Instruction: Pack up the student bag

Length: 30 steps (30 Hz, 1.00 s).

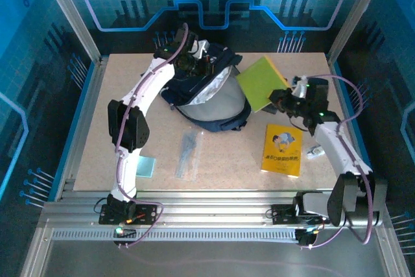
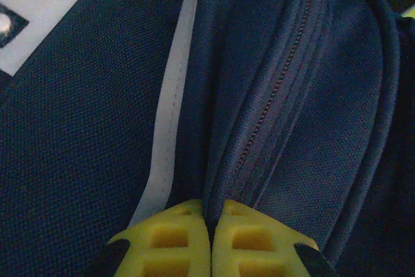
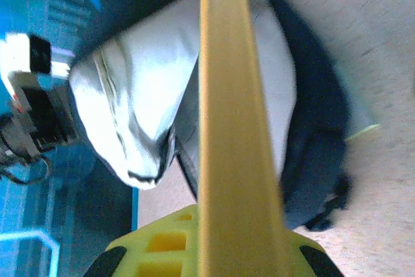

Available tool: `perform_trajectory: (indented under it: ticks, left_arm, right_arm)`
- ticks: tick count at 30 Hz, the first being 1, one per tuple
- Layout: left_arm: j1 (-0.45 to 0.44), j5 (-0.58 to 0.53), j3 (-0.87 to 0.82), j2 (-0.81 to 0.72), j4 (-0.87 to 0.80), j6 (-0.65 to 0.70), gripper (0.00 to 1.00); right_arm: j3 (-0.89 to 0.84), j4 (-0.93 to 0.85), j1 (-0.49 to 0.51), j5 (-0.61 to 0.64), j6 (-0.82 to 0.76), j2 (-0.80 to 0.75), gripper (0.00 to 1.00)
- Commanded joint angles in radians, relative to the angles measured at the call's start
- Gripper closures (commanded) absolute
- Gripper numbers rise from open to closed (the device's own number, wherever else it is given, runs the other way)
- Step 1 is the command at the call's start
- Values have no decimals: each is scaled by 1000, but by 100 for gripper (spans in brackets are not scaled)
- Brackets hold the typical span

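Observation:
The student bag (image 1: 209, 98) lies at the back middle of the table, navy with a pale grey inside showing through its open mouth. My left gripper (image 1: 188, 63) is at the bag's far top edge. In the left wrist view its yellow fingers (image 2: 170, 238) are shut on a fold of the navy fabric (image 2: 78, 128) beside the zipper (image 2: 272, 95). My right gripper (image 1: 283, 98) is shut on a yellow-green book (image 1: 261, 82), held tilted just right of the bag's mouth. From the right wrist view the book (image 3: 233, 128) is edge-on, with the bag (image 3: 149, 82) behind it.
A yellow picture book (image 1: 283, 150) lies flat at the right front. A grey ruler-like strip (image 1: 187, 154) lies in front of the bag. A pale green card (image 1: 146, 167) sits by the left arm, and a small white item (image 1: 316, 152) by the right arm.

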Motion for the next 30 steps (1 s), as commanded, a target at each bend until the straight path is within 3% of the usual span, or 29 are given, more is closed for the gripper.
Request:
perform_trajectory:
  ticks: [1, 8, 13, 17, 22, 27, 30]
  left_arm:
    - [26, 70, 95, -9, 62, -60, 100]
    - [35, 95, 138, -7, 55, -66, 100]
    - [40, 103, 137, -20, 45, -60, 100]
    - [43, 106, 125, -27, 48, -63, 100]
    - [46, 110, 117, -39, 54, -74, 100]
    - [50, 106, 85, -69, 72, -75, 100]
    - [53, 96, 67, -82, 80, -74, 100]
  right_arm:
    - [47, 165, 94, -28, 104, 87, 100]
    - [142, 430, 262, -14, 237, 352, 100]
    - [282, 608, 302, -46, 320, 583, 100]
    - [445, 644, 336, -83, 377, 792, 100]
    - [579, 546, 361, -33, 358, 936, 100]
    - [729, 337, 367, 27, 300, 1039, 99]
    - [817, 251, 366, 62, 295, 1108, 85]
